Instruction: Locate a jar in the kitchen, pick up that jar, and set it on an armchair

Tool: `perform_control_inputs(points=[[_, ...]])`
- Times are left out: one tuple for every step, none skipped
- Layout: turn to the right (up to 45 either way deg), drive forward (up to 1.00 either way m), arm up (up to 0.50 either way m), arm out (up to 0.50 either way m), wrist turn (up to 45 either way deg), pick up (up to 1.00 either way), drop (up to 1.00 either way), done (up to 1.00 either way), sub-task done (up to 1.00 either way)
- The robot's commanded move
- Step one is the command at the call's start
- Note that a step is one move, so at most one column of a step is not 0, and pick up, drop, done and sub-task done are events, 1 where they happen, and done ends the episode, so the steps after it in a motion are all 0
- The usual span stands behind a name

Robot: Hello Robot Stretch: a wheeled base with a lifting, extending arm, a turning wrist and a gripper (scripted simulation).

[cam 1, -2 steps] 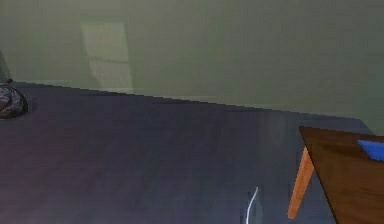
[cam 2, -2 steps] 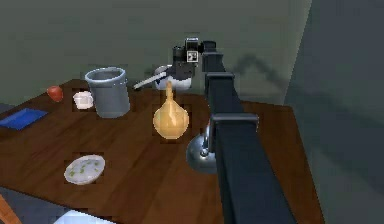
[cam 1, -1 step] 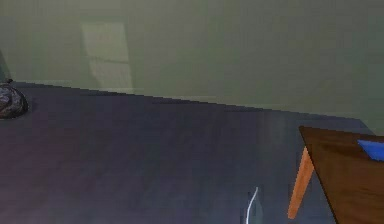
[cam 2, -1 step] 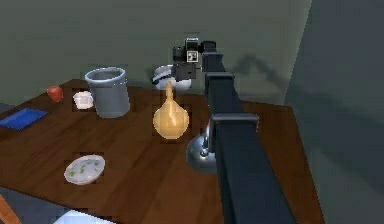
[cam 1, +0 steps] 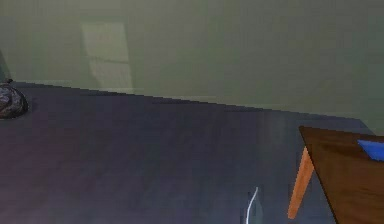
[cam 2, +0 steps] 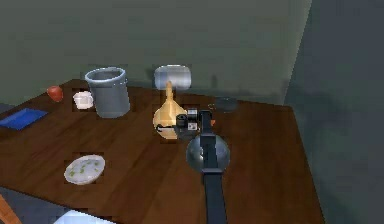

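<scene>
In the arm side view a brown wooden table [cam 2: 120, 140] carries several things. A tan, gourd-shaped vessel [cam 2: 167, 112] stands near its middle. Behind it, at the far edge, is a squat grey cylinder [cam 2: 172, 76] that could be a jar. My arm [cam 2: 214, 195] rises from the bottom edge. At its end are the white marker squares and the gripper [cam 2: 177, 126], right against the tan vessel. I cannot tell whether it holds anything. A round greyish shape [cam 2: 210, 152] sits on the arm just below the markers.
Also on the table are a tall grey bucket [cam 2: 107, 90], a white cup [cam 2: 83, 100], a small red thing [cam 2: 55, 93], a blue flat thing [cam 2: 20, 118], a plate [cam 2: 84, 168] and a dark bowl [cam 2: 228, 103]. The forward view has dark floor, a green wall, a table corner [cam 1: 340, 165] and a dark lump [cam 1: 10, 100].
</scene>
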Motion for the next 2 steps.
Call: perform_control_inputs(points=[[0.0,0.0,0.0,0.0,0.0,1.0,0.0,0.0,0.0],[0.0,0.0,0.1,0.0,0.0,0.0,0.0,0.0,0.0]])
